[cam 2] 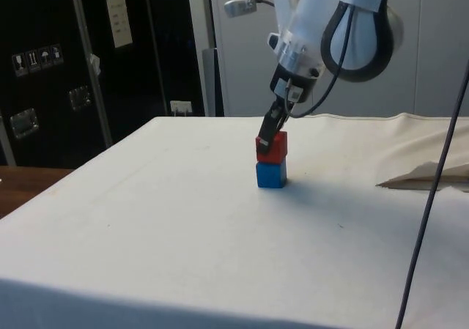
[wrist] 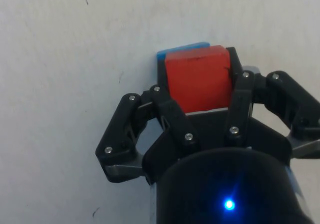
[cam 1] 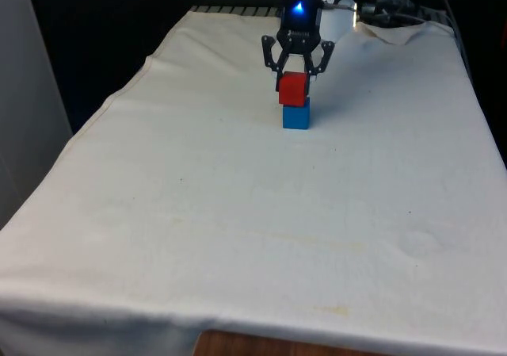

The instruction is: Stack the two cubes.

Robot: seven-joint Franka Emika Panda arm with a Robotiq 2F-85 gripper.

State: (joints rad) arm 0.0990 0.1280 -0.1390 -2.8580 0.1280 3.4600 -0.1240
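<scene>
Red cube (cam 1: 292, 88) is sitting upright atop the blue cube (cam 1: 296, 116), upper centre of the front view, slightly offset; gripper (cam 1: 296, 72) is pinching it.

The 2 cubes sit as a stack in the upper middle of the front view, on the far part of the white cloth. The blue cube (cam 1: 296, 117) rests flat on the cloth. The red cube (cam 1: 292, 89) lies on top of it, touching, shifted a little toward the front view's left so the edges do not line up. In the side view, red cube (cam 2: 272, 146) over blue cube (cam 2: 271, 175) stands near the frame's centre. From the wrist view, the red cube (wrist: 198, 78) covers nearly all of the blue cube (wrist: 182, 51).
</scene>
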